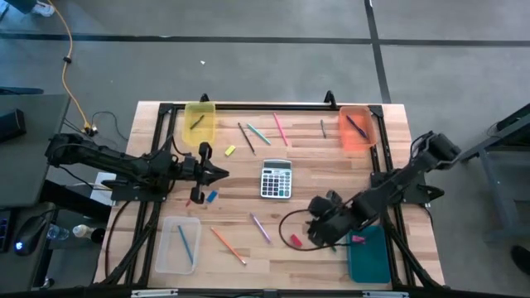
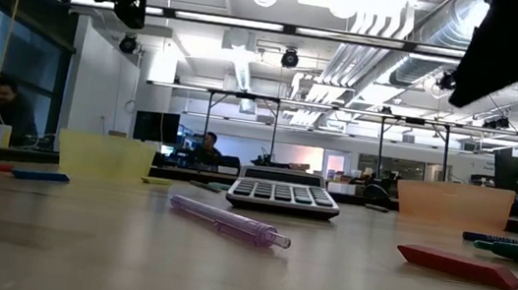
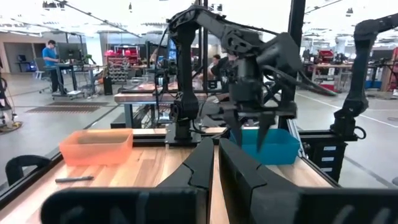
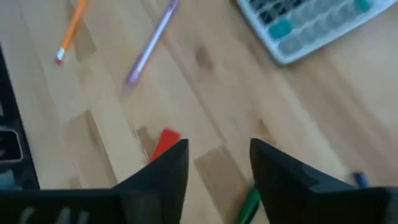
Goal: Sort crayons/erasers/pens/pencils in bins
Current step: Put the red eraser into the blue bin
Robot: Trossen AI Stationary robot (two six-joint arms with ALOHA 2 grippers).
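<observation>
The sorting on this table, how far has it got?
Barely started. Each tub holds about one piece: yellow bin, orange bin, clear bin, and a pink bit at the teal bin. The right pincer hangs open and empty above the red eraser; the left pincer is shut. Most sticks remain around the calculator.
</observation>
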